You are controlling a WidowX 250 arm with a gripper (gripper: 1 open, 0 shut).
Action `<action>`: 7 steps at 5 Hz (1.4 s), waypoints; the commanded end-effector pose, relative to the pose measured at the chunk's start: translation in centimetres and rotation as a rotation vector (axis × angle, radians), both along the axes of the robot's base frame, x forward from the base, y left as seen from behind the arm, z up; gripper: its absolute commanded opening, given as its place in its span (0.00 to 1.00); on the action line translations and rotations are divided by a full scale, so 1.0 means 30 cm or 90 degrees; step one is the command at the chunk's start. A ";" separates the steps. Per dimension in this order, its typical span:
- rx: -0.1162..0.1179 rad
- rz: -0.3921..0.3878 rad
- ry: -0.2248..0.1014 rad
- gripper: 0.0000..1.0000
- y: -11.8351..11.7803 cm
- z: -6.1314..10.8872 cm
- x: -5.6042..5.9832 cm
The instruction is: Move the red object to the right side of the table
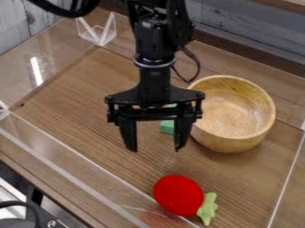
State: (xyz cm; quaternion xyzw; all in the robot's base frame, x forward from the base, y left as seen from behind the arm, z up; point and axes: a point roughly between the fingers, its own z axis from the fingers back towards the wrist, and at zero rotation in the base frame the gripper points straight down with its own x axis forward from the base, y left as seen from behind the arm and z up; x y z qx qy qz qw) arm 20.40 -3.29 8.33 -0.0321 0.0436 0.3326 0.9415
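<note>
While my black two-fingered gripper (154, 136) hung wide open and empty, pointing down, the small round red ball with a pale green leafy tip (179, 194) lay near its front-right, close to the near clear wall of the brown wood-grain table (71, 107). I judged a squeeze might roll the soft ball against that wall or pinch only the leaf. A round wooden bowl (233, 111) sat farther right and a green rectangular block (170, 127) behind the gripper, crowding any drop spot.

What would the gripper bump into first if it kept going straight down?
Probably the bare table. The open gripper points down with nothing under it. The red object lies nearer the camera, though depth is unclear.
</note>
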 end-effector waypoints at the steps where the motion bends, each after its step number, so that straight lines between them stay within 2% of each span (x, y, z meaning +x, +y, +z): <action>1: -0.004 0.110 -0.033 1.00 -0.009 0.025 0.030; 3: -0.008 0.282 -0.035 1.00 0.001 -0.039 0.025; 5: -0.009 0.459 -0.035 1.00 -0.081 -0.062 0.005; 7: -0.013 0.488 -0.039 1.00 -0.110 -0.121 -0.030</action>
